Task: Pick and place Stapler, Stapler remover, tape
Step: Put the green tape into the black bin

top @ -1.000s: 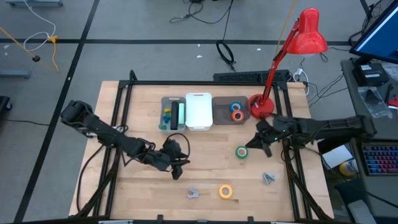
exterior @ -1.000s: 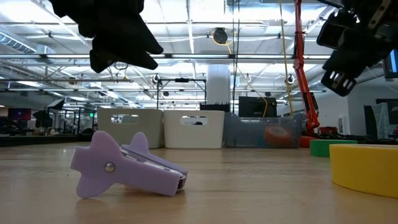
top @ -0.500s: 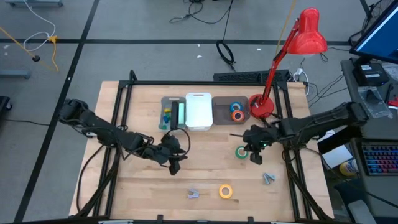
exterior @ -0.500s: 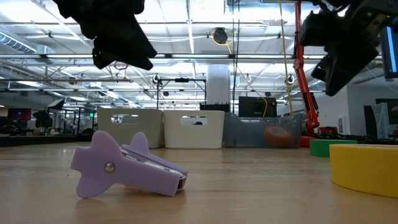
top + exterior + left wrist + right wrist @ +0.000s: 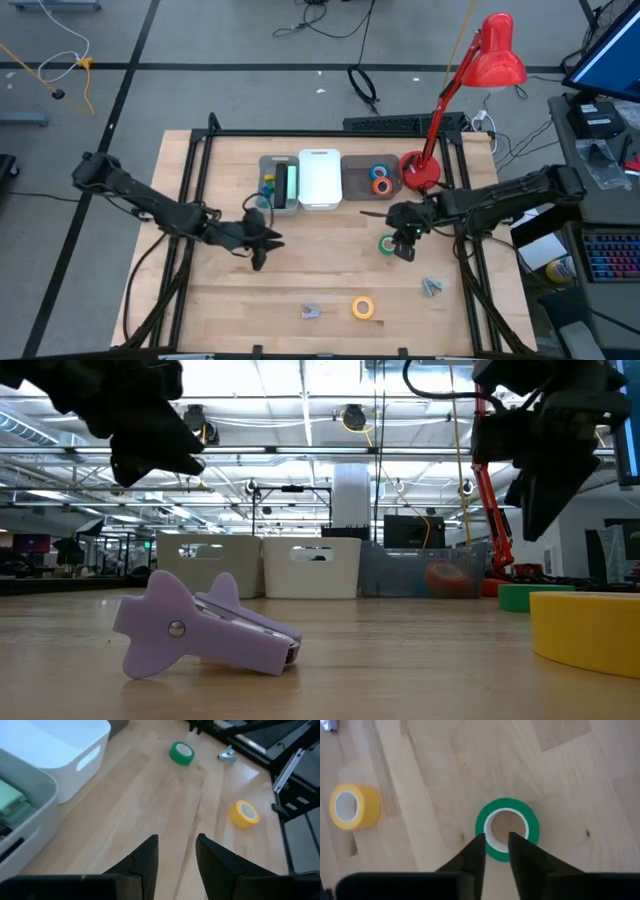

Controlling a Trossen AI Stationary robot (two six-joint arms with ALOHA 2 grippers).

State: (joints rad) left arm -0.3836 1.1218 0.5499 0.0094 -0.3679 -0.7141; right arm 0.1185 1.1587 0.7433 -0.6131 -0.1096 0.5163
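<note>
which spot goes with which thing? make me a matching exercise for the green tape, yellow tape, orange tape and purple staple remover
Things:
1. green tape
2. yellow tape
3. orange tape
4. purple staple remover

Places:
A. inside the clear bin by the lamp
B. near the table's front edge, just left of the yellow tape in the high view
C. under the right gripper
D. on bare wood near the front edge, right of the staple remover

Pairs: 1-C, 2-D, 3-A, 4-B

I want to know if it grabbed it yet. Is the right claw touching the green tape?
No, not yet. In the right wrist view the right gripper overlaps the green tape, looking straight down, but the low view shows a gap above the tape.
</note>
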